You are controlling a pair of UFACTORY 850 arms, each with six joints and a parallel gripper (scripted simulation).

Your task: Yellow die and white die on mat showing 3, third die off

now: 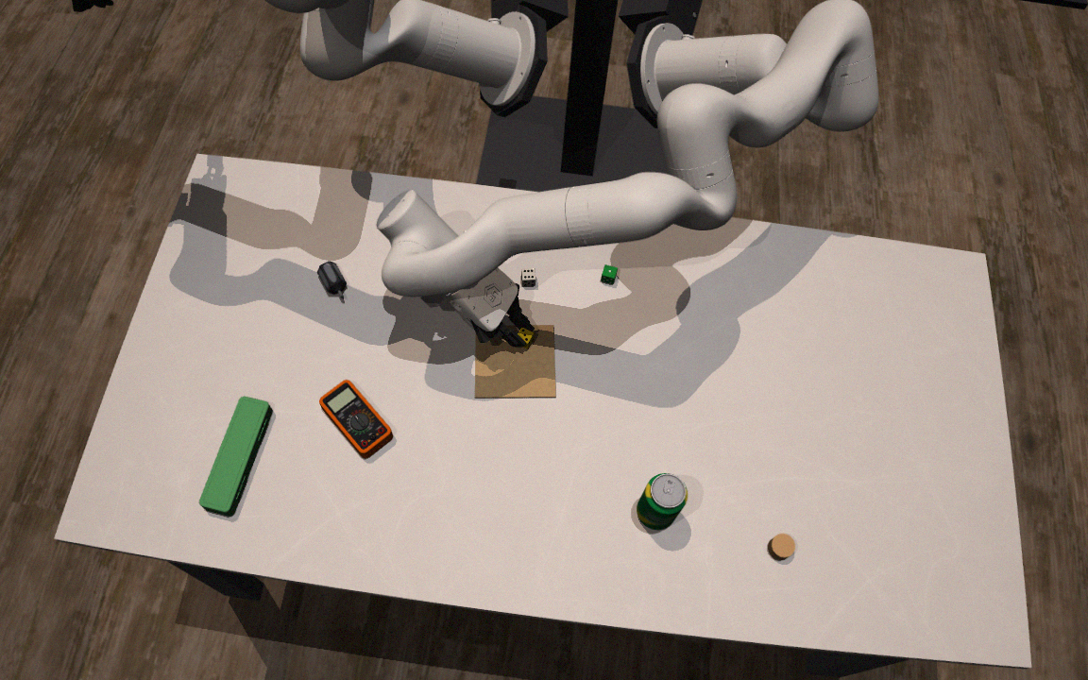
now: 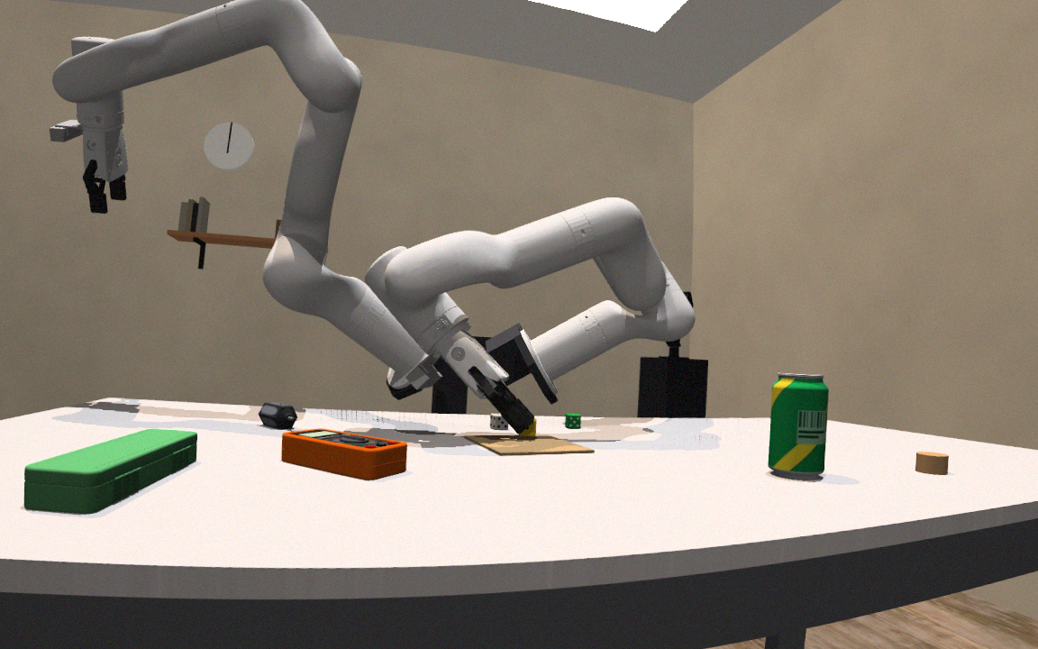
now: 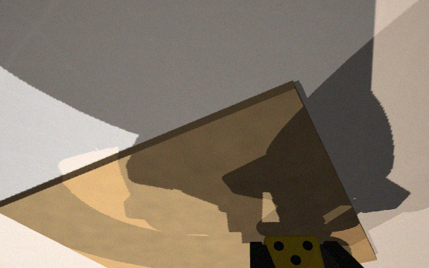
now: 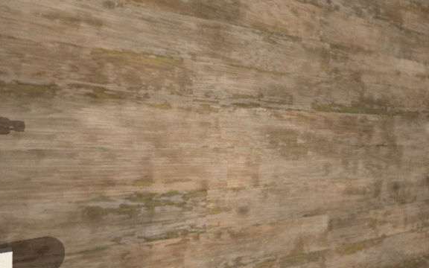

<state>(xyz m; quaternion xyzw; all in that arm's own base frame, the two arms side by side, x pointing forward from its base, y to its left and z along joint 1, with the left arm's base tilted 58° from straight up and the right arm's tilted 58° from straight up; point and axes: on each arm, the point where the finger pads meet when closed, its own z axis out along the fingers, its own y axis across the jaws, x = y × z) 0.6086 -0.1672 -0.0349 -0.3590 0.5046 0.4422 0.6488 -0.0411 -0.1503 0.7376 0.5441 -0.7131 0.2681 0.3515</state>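
Observation:
My left gripper (image 1: pixel 521 334) (image 2: pixel 526 427) (image 3: pixel 295 260) is shut on the yellow die (image 1: pixel 526 336) (image 2: pixel 532 426) (image 3: pixel 295 250) and slants down over the back part of the tan mat (image 1: pixel 514 384) (image 2: pixel 542 447) (image 3: pixel 196 149). Three pips show on the die face toward the left wrist camera; its lower part is cut off there. Whether the die touches the mat is unclear. The white die (image 1: pixel 528 277) (image 2: pixel 498 421) lies behind the mat with 6 on top. The green die (image 1: pixel 608 274) (image 2: pixel 572 420) lies off the mat, behind and right, with 1 on top. My right gripper (image 2: pixel 109 199) is open and empty, raised high.
A dark bulb-like object (image 1: pixel 331 278) (image 2: pixel 277 415) lies back left. An orange multimeter (image 1: pixel 356 418) (image 2: pixel 342 454) and a green case (image 1: pixel 235 453) (image 2: pixel 111 468) lie front left. A green can (image 1: pixel 662 501) (image 2: pixel 797 425) and a wooden disc (image 1: pixel 781 546) (image 2: pixel 931 462) stand front right.

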